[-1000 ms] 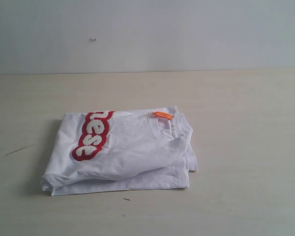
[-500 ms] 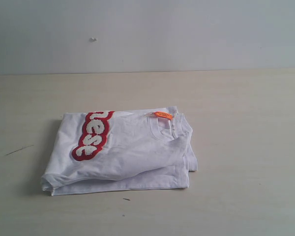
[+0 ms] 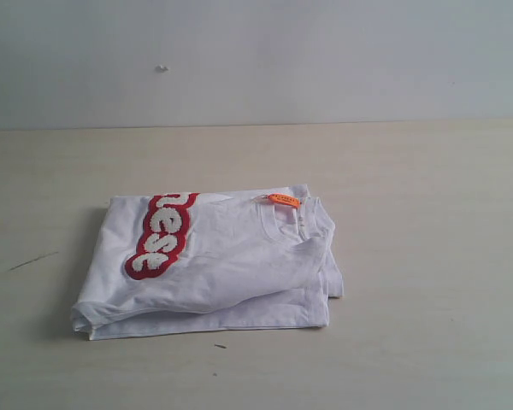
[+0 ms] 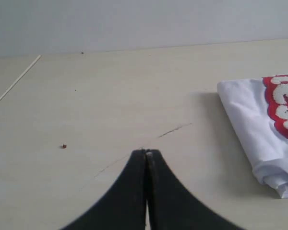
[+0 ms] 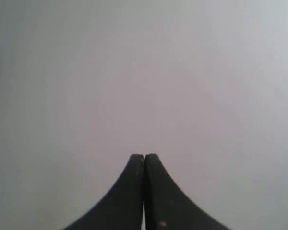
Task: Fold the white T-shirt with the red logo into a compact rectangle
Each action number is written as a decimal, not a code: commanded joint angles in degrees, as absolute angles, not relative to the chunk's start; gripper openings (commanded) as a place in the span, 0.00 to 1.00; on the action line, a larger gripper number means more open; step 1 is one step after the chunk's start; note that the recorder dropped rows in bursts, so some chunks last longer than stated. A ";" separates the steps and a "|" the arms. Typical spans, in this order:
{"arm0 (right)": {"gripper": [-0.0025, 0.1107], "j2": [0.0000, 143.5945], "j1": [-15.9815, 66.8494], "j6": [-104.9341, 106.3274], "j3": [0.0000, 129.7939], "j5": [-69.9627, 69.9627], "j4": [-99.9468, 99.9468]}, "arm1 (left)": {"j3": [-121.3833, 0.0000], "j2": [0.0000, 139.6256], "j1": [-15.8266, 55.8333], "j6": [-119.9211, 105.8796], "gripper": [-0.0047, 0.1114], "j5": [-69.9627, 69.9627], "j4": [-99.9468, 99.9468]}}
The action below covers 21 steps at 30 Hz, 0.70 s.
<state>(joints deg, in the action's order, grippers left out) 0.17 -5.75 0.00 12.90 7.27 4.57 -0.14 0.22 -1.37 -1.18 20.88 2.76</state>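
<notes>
The left gripper [image 4: 146, 153] and right gripper [image 5: 144, 156] are both seen pressed together, empty. The T-shirt [image 3: 231, 265] is laid folded, centre-left in the exterior view, on the table [image 3: 410, 213], with the logo [image 3: 161, 235] shown on its left part.

You can log: one white T-shirt [image 3: 231, 273], one red logo [image 3: 162, 235] (lettering partly out of sight), one orange tag [image 3: 284, 200], one table [image 3: 410, 213], two grippers: left gripper [image 4: 146, 152], right gripper [image 5: 144, 155].
</notes>
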 commanded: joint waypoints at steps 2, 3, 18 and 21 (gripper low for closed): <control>0.02 0.00 -6.13 0.48 5.37 9.51 5.20 | 0.00 0.00 -1.57 -1.30 0.04 20.41 2.35; 0.02 0.00 -6.13 0.00 2.78 9.51 5.20 | 0.00 0.00 -1.57 -1.30 0.04 20.41 2.35; 0.02 0.00 -6.13 0.37 0.00 -13.87 5.15 | 0.00 0.00 -1.57 -1.30 0.04 20.41 2.35; 0.02 0.00 -6.13 0.34 0.00 -13.77 5.15 | 0.00 0.00 -1.57 -1.30 0.04 20.41 2.35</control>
<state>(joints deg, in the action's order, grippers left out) 0.27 -5.75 0.00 0.26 -13.52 4.79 -0.06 0.22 -1.37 -1.21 21.00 2.76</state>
